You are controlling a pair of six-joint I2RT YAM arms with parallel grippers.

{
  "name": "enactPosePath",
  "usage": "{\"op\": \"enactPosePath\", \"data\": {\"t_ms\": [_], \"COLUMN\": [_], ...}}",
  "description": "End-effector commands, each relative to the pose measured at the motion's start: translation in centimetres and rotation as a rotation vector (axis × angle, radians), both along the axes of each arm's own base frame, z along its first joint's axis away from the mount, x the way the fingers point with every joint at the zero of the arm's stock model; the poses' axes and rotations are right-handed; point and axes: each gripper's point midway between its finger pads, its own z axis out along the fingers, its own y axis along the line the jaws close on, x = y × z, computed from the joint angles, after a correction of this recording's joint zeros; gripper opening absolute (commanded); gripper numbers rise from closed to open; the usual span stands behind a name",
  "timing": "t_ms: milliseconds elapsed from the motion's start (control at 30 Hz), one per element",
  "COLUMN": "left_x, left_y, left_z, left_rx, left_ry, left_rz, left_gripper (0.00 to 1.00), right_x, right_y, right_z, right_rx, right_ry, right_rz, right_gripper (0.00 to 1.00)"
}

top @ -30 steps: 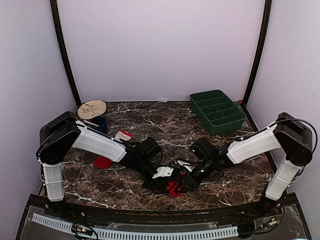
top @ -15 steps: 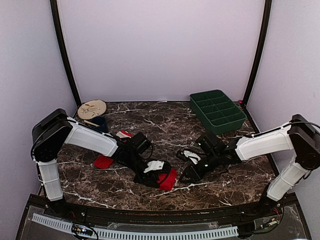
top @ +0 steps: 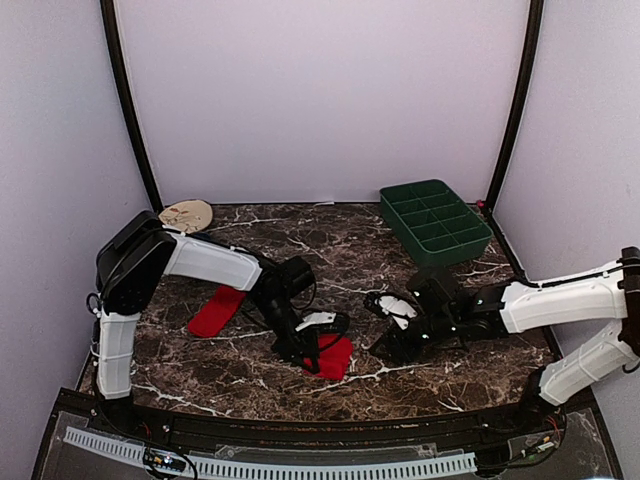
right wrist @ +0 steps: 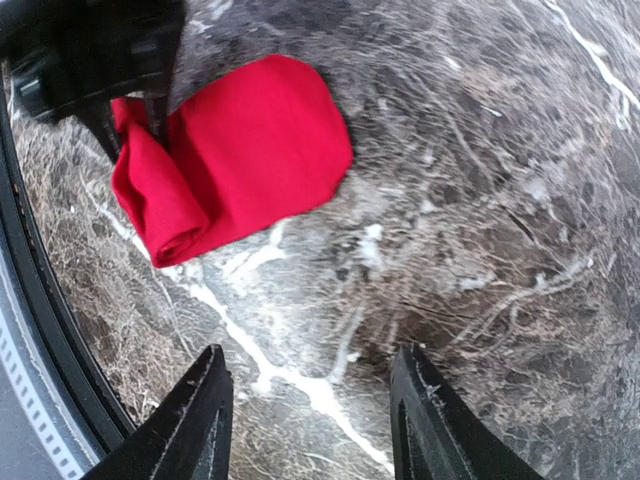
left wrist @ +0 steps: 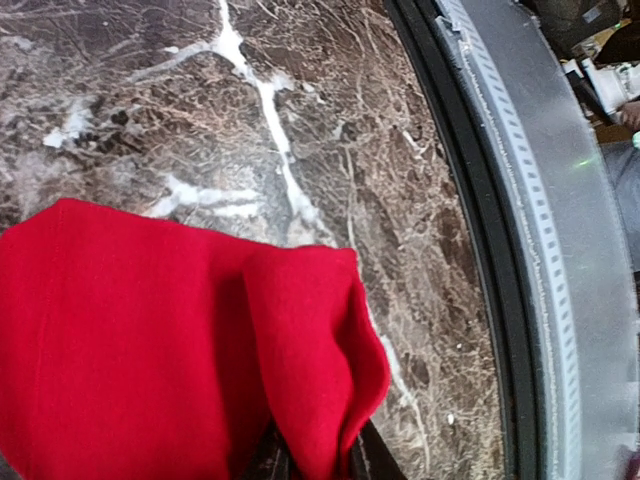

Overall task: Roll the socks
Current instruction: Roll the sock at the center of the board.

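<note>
I am watching the left gripper (top: pixel 312 355) pinching the partly rolled red fabric sock (top: pixel 336 358), which is lying on the dark marbled stone-look table (top: pixel 330 250) near its front edge, roughly midway between the two arms. In the left wrist view its jaws are standing nearly closed on a doubled fold of cloth at the roll end, and the rest of the sock is spreading flat away from them. The right gripper (right wrist: pixel 315 420) is hovering just to the sock's right with its jaws standing well apart and nothing between them. I am judging the cloth to be light, limp and a little springy: the roll will probably be loosening as soon as the pinch lets go, so I am aiming to grip through all the layers at the rolled edge, not at one loose flap. The flat red fabric sock (top: pixel 217 311) is lying as a long strip further left, partly under the left arm; I cannot see a cuff on it. The green plastic compartment tray (top: pixel 436 224) at the far right and the round pale wooden disc (top: pixel 186 214) at the far left are sitting well apart from the work. The only crowding is coming from the two grippers themselves.
</note>
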Motion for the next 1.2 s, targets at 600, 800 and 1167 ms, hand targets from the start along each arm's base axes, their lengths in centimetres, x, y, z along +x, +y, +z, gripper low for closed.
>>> {"op": "enactPosePath", "data": {"t_ms": [600,800,1167], "left_x": [-1.8,-1.9,-2.1], "left_y": [1.1,1.2,1.0], "left_z": [-0.2,-0.2,0.1], "left_rx": [0.08,0.078,0.069], "left_ry": [0.242,0.256,0.279], "left_rz": [0.009,0.011,0.009], "left_gripper": [0.2,0.2,0.2], "right_x": [-5.8,-5.9,-5.5], "right_y": [7.3,9.0,10.2], "right_z": [-1.4,-1.5,-2.6], "right_rx": [-0.105,-0.12,-0.138], "right_ry": [-0.242,-0.276,-0.306], "right_rz": [0.296,0.344,0.387], "right_gripper": [0.5,0.5,0.51]}}
